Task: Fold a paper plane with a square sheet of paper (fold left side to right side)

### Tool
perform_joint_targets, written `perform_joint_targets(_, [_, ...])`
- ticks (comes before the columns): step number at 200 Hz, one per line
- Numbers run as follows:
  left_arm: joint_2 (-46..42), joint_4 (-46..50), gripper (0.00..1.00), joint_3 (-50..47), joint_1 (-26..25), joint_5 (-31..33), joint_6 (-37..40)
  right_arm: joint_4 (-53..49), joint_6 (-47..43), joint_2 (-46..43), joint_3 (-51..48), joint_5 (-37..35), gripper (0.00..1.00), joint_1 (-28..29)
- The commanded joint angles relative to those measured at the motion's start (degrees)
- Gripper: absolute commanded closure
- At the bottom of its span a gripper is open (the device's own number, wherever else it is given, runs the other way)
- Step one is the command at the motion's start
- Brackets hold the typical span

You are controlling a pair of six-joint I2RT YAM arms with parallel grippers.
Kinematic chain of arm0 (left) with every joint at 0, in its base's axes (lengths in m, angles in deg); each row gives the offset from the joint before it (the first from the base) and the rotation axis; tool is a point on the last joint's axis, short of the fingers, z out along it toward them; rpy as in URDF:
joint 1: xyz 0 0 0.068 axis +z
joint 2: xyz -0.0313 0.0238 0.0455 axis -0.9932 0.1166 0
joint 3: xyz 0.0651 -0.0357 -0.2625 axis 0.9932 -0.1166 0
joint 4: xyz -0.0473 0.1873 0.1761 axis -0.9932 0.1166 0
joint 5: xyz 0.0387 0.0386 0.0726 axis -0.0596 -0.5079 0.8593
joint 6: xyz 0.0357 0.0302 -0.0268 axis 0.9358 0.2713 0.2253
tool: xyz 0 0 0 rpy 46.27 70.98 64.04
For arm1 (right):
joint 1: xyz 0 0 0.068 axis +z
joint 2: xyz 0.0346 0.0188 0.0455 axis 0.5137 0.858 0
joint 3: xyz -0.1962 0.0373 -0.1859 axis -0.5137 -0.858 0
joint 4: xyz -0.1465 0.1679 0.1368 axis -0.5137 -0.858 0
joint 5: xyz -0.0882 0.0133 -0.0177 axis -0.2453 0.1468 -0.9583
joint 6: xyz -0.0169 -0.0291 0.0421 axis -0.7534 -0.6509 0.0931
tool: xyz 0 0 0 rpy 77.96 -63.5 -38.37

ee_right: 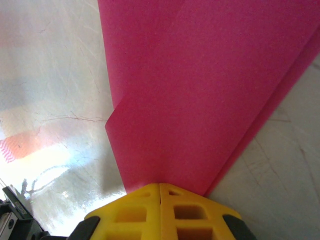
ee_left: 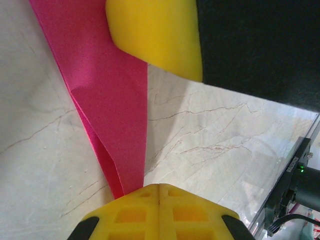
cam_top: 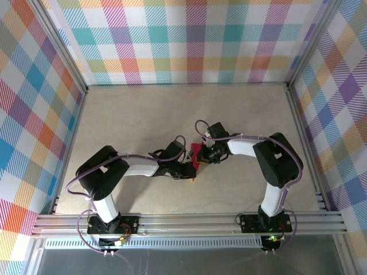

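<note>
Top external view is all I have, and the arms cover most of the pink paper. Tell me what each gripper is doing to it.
Observer: In the left wrist view the left gripper is shut on the pink paper, pinching its narrow tip.
Operator: Now report the right one.
Observer: The right gripper is shut on a wider part of the paper.
Operator: Describe the folds.
Observer: The layers overlap. The right wrist view shows a stepped edge on the left and a second layer's edge along the right.

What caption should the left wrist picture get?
Left claw pinching the tip of a folded pink paper over a pale table.
</note>
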State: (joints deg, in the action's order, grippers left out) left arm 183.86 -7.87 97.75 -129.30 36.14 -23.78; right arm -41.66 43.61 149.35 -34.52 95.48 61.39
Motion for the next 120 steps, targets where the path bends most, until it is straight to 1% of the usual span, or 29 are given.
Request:
perform_joint_targets(1, [0.1,0.4,1.00,-1.5,-0.5,0.6,0.2,-7.9,-1.4,4.3,-2.0,-8.1,1.00,0.0])
perform_joint_targets(120, [-0.3,-1.0,1.00,-3.6,-0.6,-0.8,0.1,-8.4,-1.2,5.0,-1.4,-8.3,1.00,0.0])
